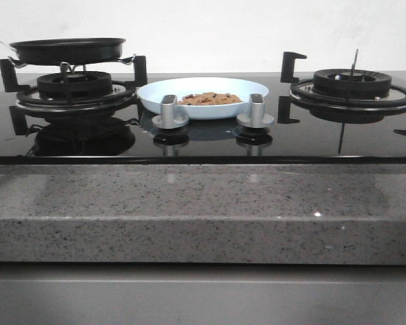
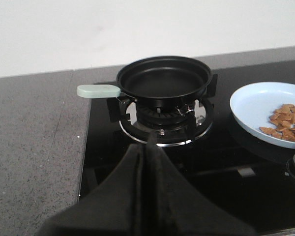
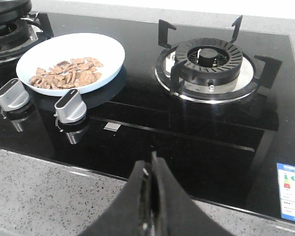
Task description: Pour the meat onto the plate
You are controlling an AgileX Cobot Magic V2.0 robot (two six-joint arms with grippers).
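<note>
Above cooktop, both claws closed, empty.

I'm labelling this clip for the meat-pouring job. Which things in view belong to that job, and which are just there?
Part of the job:
meat, heaped in the plate
plate, on the hob between the burners
pan, empty, on the left burner

Just there:
right burner, bare
two knobs in front of the plate
sticker at the hob's corner
</note>
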